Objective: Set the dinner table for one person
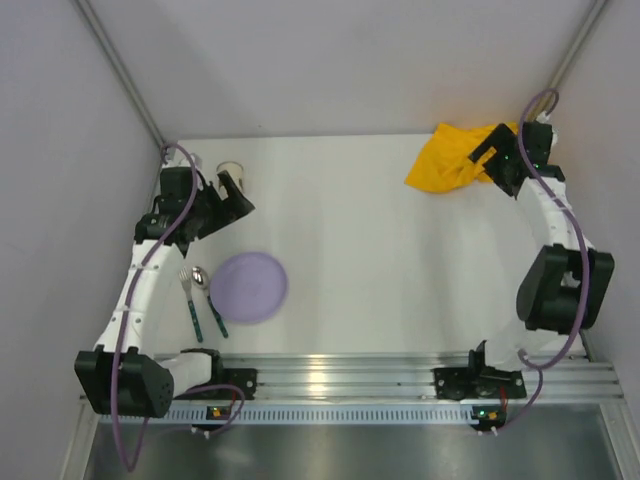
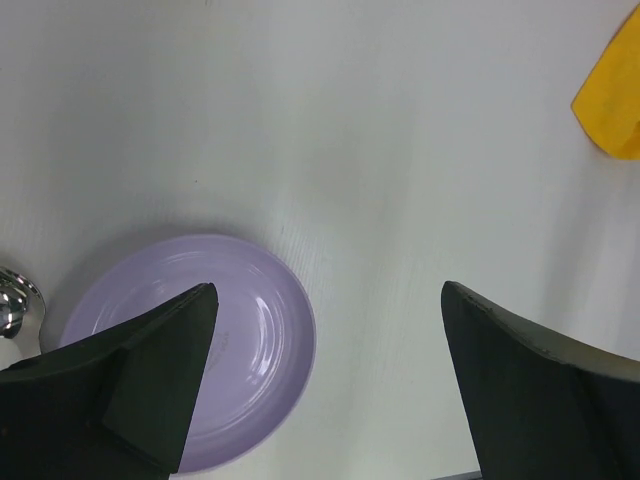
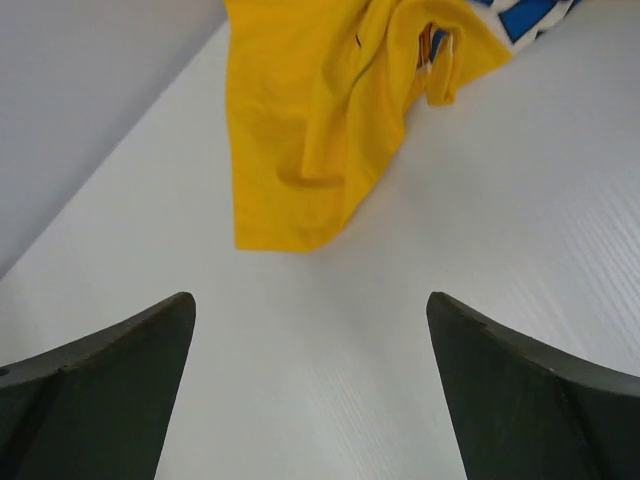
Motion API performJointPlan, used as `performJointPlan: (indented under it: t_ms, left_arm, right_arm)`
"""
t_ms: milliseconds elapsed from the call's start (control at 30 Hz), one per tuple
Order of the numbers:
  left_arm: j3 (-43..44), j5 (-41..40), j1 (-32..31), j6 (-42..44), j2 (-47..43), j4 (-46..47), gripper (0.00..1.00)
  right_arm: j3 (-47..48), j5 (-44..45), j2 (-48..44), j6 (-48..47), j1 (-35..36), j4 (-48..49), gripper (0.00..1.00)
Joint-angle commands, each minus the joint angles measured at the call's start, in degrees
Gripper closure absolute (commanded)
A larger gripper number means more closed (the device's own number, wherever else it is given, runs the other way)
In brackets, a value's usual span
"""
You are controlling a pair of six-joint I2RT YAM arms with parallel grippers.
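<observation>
dinner table (image 1: 380, 260): one white tabletop filling the middle of the top view, with one ribbed silver rail (image 1: 400, 375) along its near edge, where both arm bases are bolted.

counted on it: one lilac plate (image 1: 248, 286) near the left front, one fork (image 1: 190, 305) and one spoon (image 1: 200, 277) lying side by side just left of the plate, both with teal handles, one pale cup (image 1: 231, 172) at the far left, and one crumpled yellow cloth (image 1: 455, 160) at the far right corner.

two grippers. the left gripper (image 1: 238, 197) hangs just in front of the cup with its fingers spread wide and nothing between them; in its wrist view the left gripper (image 2: 328, 290) frames bare table and the plate (image 2: 260, 320). the right gripper (image 1: 492, 160) hangs over the cloth's right edge, its fingers also wide apart and holding nothing; from its wrist camera the right gripper (image 3: 308, 298) shows only white surface between the tips, with the cloth (image 3: 310, 120) beyond them.

hard to make out: the cup is partly covered by the left gripper, so i cannot tell whether they touch. the left finger hides part of the plate in the left wrist view, and the spoon (image 2: 15, 300) is cut off at the frame edge, as is the cloth (image 2: 612, 100). a blue and white print on the cloth is cropped at the top of the right wrist view. the right arm covers the cloth's far right side in the top view.
</observation>
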Motion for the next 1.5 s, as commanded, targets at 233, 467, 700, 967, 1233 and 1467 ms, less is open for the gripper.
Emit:
performJointPlan:
  t_ms: [233, 467, 700, 967, 1233, 1467]
  left_arm:
    - [4.9, -3.7, -0.3, -1.0, -8.8, -9.0, 0.01]
    - [4.8, -8.2, -0.3, 2.4, -4.9, -13.2, 0.01]
    - [5.1, -7.1, -0.3, 5.1, 0.1, -11.1, 0.01]
    - [8.6, -7.5, -0.3, 6.8, 6.2, -11.0, 0.01]
    - [9.2, -7.1, -0.3, 6.6, 6.5, -10.9, 0.01]
    - [10.4, -6.9, -1.2, 5.9, 6.4, -9.5, 0.01]
  right_arm:
    - [17.4, -12.9, 24.9, 1.5, -5.0, -10.1, 0.03]
    - [23.3, -10.4, 33.5, 4.7, -7.3, -10.9, 0.04]
    - [31.7, -9.3, 43.5, 10.0, -7.2, -9.0, 0.10]
    - [43.4, -8.5, 52.8, 16.0, -5.0, -8.7, 0.42]
    - [42.0, -7.6, 51.3, 15.8, -4.3, -8.7, 1.00]
    - [27.2, -10.9, 37.9, 13.9, -1.5, -8.7, 1.00]
